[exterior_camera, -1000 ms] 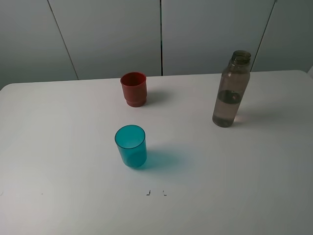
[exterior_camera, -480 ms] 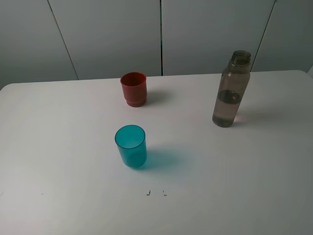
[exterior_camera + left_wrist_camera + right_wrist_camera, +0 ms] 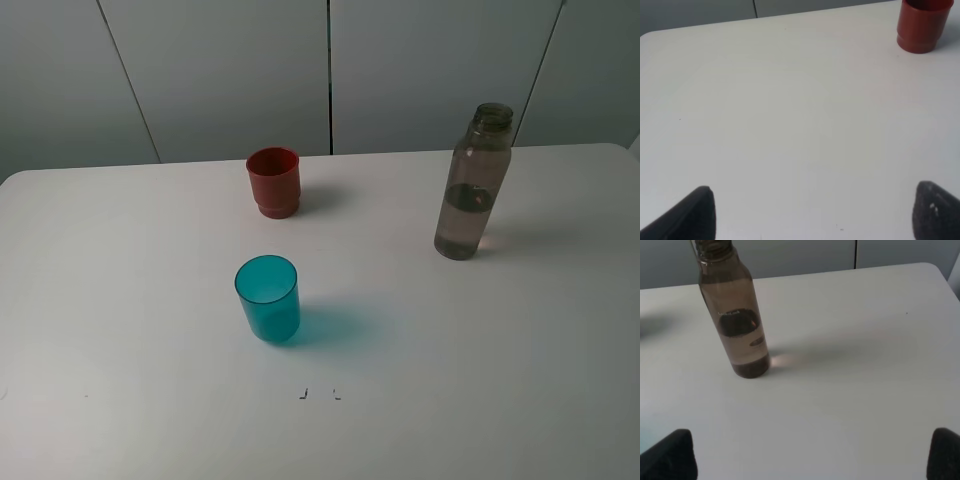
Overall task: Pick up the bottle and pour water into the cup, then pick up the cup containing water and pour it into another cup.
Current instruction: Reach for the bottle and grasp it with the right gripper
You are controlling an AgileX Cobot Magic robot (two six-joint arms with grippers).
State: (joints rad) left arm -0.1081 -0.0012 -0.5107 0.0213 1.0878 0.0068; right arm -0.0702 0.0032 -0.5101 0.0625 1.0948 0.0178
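The smoky grey-brown bottle [image 3: 472, 185] stands upright at the right of the white table, uncapped, with water in its lower part; the right wrist view shows the bottle [image 3: 737, 320] too. The teal translucent cup [image 3: 268, 298] stands near the table's middle. The red-brown cup [image 3: 274, 181] stands behind it, and the left wrist view catches this red cup [image 3: 922, 24] at its edge. Neither arm shows in the exterior high view. My left gripper [image 3: 815, 212] is open above bare table. My right gripper [image 3: 807, 452] is open, well short of the bottle.
The white table [image 3: 130, 280] ends at a grey panelled wall [image 3: 220, 70] behind the cups. Two small dark marks [image 3: 318, 394] lie near the table's front.
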